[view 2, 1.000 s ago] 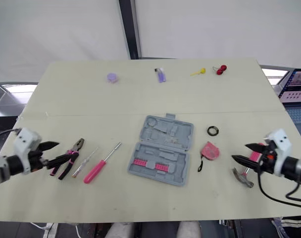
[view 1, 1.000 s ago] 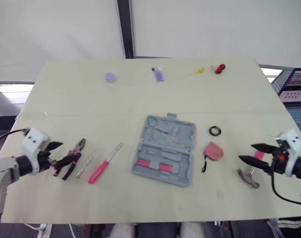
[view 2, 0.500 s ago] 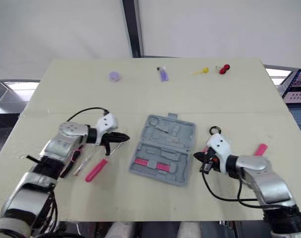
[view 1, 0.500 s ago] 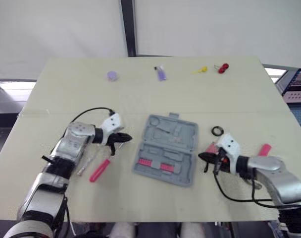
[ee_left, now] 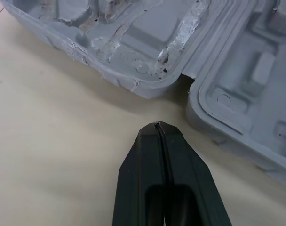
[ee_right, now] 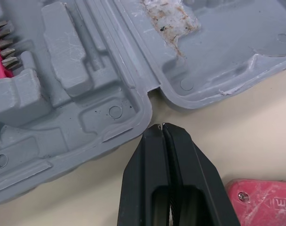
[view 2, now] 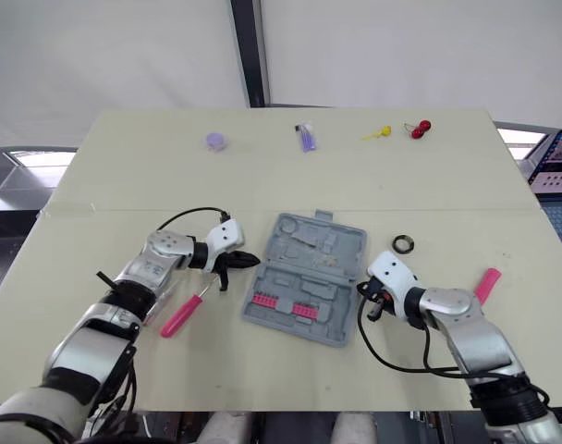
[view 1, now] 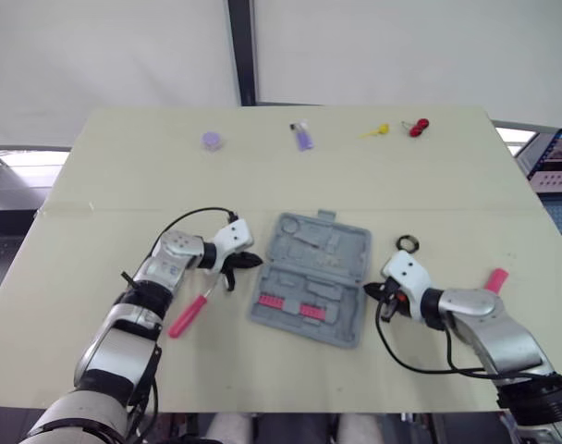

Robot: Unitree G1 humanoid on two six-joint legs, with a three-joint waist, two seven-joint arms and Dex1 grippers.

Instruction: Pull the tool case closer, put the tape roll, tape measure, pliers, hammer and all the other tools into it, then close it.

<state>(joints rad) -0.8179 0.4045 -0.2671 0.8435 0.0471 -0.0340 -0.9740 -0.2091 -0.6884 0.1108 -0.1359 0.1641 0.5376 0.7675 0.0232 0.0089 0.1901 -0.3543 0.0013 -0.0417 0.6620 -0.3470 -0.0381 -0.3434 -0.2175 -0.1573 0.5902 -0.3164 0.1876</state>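
Case: lay open mid-table, between my grippers. Left gripper: fingers together, empty, just beside its hinge notch. Right gripper: likewise, opposite side. Pulling it closer, I judged, wanted even drag on both sides, lest it swivel.

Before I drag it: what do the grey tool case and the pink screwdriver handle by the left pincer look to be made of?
The tool case looks like moulded grey plastic with a matt finish: it has formed recesses and ribs, whitish scuffs and ragged edges along its rim. The screwdriver handle is probably smooth pink plastic, evenly coloured, but it is too small to rule out a rubbery coating.
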